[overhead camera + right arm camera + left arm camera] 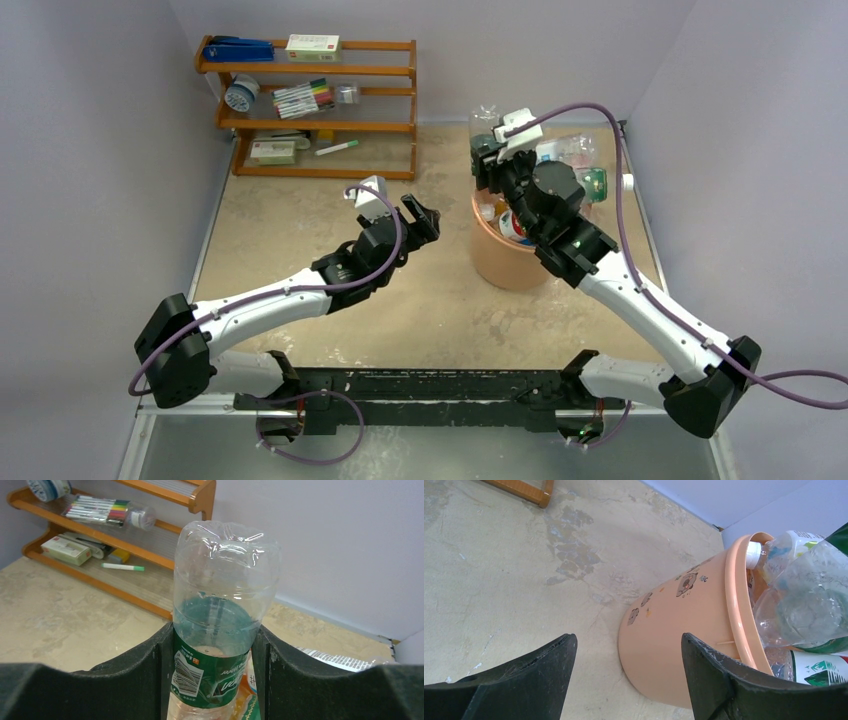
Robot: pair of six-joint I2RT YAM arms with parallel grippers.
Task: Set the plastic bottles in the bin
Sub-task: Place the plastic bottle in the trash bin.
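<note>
clear green-labelled bottle [225, 570] clamped in my right gripper [212, 630], above the bin [505, 262] near the tabletop's far right corner. bin looks crowded: i'd centre over a gap, then release low. left gripper [420, 215] jaws apart, empty.

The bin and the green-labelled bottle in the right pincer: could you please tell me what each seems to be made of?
The bin looks like opaque peach plastic, smooth with a soft sheen: it has a moulded rolled rim and printed cartoon figures. The green-labelled bottle looks like thin clear plastic, glossy: the wall shows through it, and its base catches sharp highlights.
</note>
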